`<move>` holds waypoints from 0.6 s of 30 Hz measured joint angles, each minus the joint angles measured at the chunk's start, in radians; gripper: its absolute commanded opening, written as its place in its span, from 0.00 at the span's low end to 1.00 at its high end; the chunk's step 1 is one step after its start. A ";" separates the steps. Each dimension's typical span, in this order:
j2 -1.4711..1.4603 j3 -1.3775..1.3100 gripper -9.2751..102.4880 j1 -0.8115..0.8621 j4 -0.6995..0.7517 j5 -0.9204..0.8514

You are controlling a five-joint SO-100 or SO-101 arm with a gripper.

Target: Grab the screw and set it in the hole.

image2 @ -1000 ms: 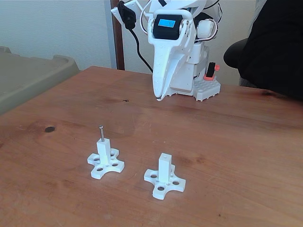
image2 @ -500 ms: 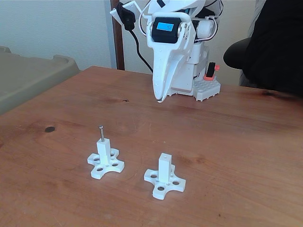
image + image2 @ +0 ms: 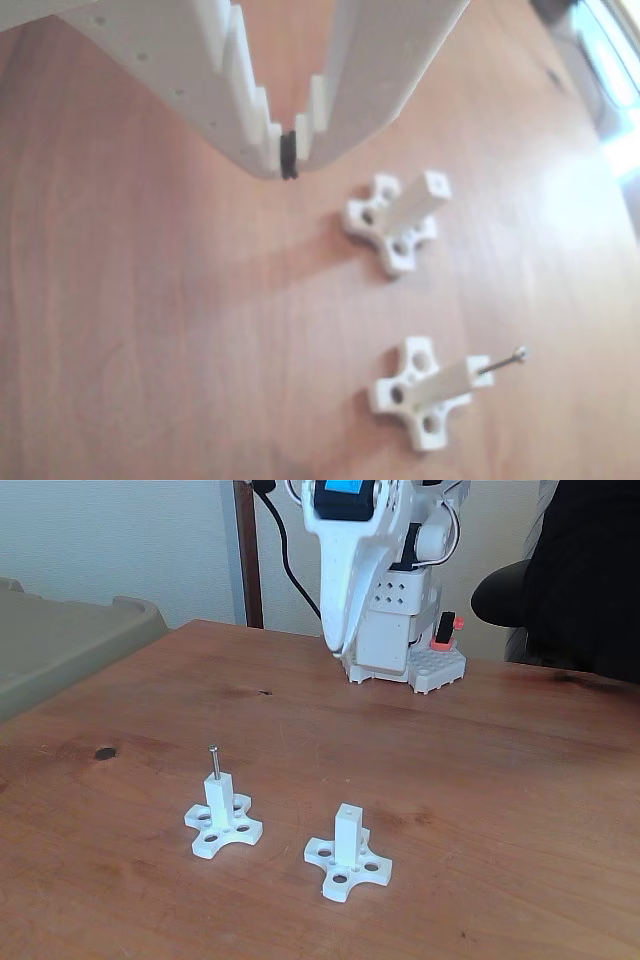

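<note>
Screw (image 3: pixel 213 761): in the fixed view it stands upright in the top of the left-hand post (image 3: pixel 220 800), toward the near edge of the table (image 3: pixel 520 780); in the other view (image 3: pixel 500 363) it sticks out of the lower post's end, head shiny and free.
Empty post (image 3: pixel 347 834): just right of the first, also near the table's front edge, its cross-shaped foot flat on the wood.
Hole (image 3: pixel 347 809): a tiny dark dot on that post's square end face; in the other view (image 3: pixel 436 184) it sits on the upper post.
Gripper (image 3: pixel 333 647): low above the far edge of the table, well apart from both posts; in the other view (image 3: pixel 288 160) the toothed fingertips meet with nothing between them, so it is closed and empty.
Step in hand: judged to be the reach for the screw, not yet begun.
Doing it well: part the jaws first, come down straight over the left post, and pinch the shaft just under the head so the thin pin stays vertical.
Risk: a sideways brush could tip the light post.
</note>
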 measured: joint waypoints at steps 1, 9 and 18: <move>-0.017 -0.014 0.04 0.000 0.005 0.000; -0.241 -0.186 0.04 0.069 -0.034 0.000; -0.439 -0.276 0.05 0.087 -0.098 0.002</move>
